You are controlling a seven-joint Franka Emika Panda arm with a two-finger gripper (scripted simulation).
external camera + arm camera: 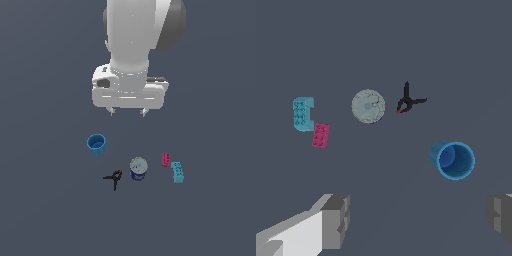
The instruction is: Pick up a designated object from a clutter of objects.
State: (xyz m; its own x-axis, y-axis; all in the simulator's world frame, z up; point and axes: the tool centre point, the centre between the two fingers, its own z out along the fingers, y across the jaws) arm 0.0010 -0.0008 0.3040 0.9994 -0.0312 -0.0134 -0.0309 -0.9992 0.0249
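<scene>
Panda arm hangs over a dark grey tabletop (45,210), gripper (129,112) pointing down, fingers spread wide with nothing between them; the wrist view confirms it, with both grey fingertips (336,220) far apart at the frame edges and bare surface in between. The blue cup (96,143) stands upright, open mouth up, apart from everything else, at about 7 o'clock from the gripper in the exterior view and not touched by it. In the wrist view the cup (452,159) shows its hollow inside and rim clearly. The rest of the clutter sits in a loose row farther toward the bottom of the exterior view. The blue can with silver top (138,169) stands upright at roughly 4 o'clock from the cup. The black clamp with red tip (114,177) lies flat just beside the can at its 8 o'clock, small gap between them. The magenta brick (166,159) lies at the can's 2 o'clock, and the cyan brick (177,172) lies at about 4 o'clock from the magenta one, the two bricks touching or nearly touching, cannot tell which. Gripper is well above all items, no contact.
</scene>
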